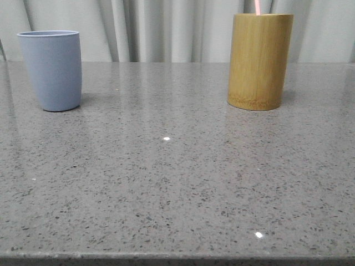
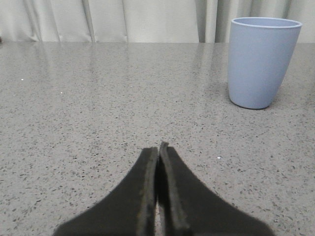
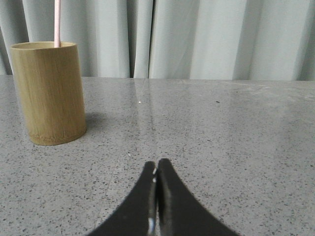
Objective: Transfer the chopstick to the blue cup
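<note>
**Chopstick upright in the bamboo holder**

The chopstick (image 1: 258, 6) stands in the tan bamboo cylinder (image 1: 259, 61) at the far right of the speckled grey table (image 1: 177, 183), its long axis close to vertical and its pink upper end rising above the rim, out of the front view's top edge. The blue cup (image 1: 52, 69) sits upright at the far left, well apart from the cylinder. The left gripper (image 2: 158, 147) hovers low over the table near the cup, jaws pressed together on nothing. The right gripper (image 3: 156, 164) sits likewise closed and empty, near the cylinder. Pale curtains (image 1: 166, 27) hang behind.
</note>
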`<action>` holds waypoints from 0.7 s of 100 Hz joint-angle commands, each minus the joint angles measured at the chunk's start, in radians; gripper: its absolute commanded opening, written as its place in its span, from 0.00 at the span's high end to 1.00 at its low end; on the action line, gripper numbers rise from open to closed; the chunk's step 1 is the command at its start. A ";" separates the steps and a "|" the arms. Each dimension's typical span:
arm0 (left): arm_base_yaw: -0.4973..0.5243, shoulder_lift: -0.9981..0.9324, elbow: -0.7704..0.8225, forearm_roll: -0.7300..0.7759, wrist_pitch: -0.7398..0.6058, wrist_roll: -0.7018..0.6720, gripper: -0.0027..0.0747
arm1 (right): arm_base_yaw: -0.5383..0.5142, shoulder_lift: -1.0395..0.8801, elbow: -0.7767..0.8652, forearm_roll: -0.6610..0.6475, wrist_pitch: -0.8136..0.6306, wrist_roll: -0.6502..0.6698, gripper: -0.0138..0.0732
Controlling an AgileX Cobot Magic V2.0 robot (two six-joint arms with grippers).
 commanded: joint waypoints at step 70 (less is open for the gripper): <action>0.003 -0.034 0.008 -0.002 -0.108 -0.007 0.99 | -0.005 -0.018 0.001 0.001 -0.089 -0.003 0.95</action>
